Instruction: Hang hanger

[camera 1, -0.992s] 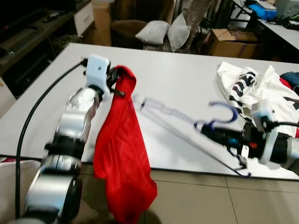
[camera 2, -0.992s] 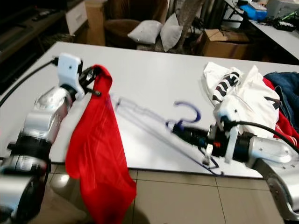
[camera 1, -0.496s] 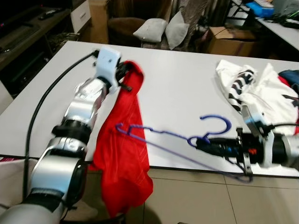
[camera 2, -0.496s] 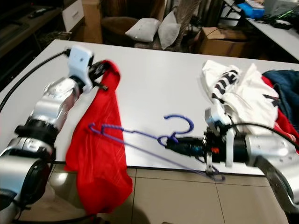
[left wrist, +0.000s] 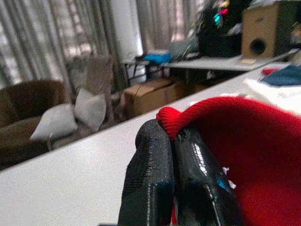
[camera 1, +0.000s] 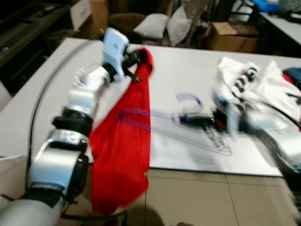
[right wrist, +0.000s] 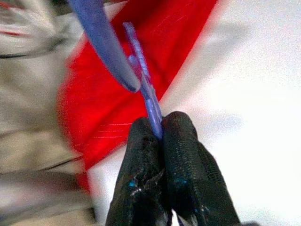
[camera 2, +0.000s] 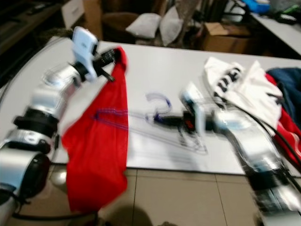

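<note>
A red garment (camera 1: 123, 146) hangs from my left gripper (camera 1: 133, 60), which is shut on its collar edge (left wrist: 175, 121) above the white table (camera 1: 169, 80). The cloth drapes down past the table's front edge. My right gripper (camera 1: 187, 119) is shut on the neck of a blue wire hanger (camera 1: 188, 100) just below its hook, low over the table. The hanger's far shoulder (camera 1: 131, 113) lies against or inside the red garment; motion blur hides which. In the right wrist view the fingers (right wrist: 162, 155) pinch the blue wire (right wrist: 143, 89) with red cloth behind.
A heap of white, striped and dark clothes (camera 1: 256, 89) lies on the table's right side. Beyond the table stand an armchair with grey cushions (camera 1: 157, 23) and cardboard boxes (camera 1: 230, 35). Tiled floor (camera 1: 211, 197) lies in front of the table.
My right gripper has carried the hanger leftwards, bringing its far shoulder onto the red garment. The left gripper has kept its hold and risen slightly. The head views have shifted and blurred.
</note>
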`<state>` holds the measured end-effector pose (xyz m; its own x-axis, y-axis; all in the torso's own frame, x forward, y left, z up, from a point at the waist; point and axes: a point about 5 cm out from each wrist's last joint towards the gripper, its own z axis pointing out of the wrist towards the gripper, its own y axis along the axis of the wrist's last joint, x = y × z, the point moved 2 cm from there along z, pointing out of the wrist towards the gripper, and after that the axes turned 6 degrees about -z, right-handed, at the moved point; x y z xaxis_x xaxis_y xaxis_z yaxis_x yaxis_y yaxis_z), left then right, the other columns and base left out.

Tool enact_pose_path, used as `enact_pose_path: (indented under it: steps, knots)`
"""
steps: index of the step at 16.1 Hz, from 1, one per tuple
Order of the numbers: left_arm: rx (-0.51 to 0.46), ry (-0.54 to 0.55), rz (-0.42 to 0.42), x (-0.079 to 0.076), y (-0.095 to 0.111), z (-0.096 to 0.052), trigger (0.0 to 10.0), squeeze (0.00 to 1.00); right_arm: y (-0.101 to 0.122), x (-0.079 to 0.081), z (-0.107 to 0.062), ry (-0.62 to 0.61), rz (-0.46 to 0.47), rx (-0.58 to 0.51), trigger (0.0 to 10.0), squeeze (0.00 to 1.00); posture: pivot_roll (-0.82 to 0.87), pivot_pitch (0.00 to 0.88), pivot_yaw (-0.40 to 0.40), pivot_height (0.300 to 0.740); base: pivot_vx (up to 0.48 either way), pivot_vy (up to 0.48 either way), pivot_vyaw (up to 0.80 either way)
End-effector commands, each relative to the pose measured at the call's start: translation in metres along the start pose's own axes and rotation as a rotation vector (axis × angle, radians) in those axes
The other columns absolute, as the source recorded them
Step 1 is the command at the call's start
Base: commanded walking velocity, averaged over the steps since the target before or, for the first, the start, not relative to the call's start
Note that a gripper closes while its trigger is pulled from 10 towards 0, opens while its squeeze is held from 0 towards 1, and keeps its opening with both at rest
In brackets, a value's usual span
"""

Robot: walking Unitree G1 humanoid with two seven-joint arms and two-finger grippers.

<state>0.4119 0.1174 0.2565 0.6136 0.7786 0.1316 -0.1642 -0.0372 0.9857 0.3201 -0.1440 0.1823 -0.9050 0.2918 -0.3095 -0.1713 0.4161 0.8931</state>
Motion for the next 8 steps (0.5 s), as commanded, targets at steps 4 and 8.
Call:
enact_pose_path:
  steps: [4,8]
  knots:
    - [-0.185,-0.056,0.036,0.000,0.063,0.003,10.0,0.00,0.018,-0.063,0.022,-0.273,-0.122,0.042,10.0,0.00,-0.12,0.000,-0.053,0.740,0.000,0.000,0.00]
    - [-0.413,-0.022,0.051,0.007,0.124,-0.002,10.0,0.00,0.093,-0.118,0.026,-0.616,-0.265,-0.130,10.0,0.00,-0.09,0.000,-0.075,0.740,0.000,0.000,0.00]
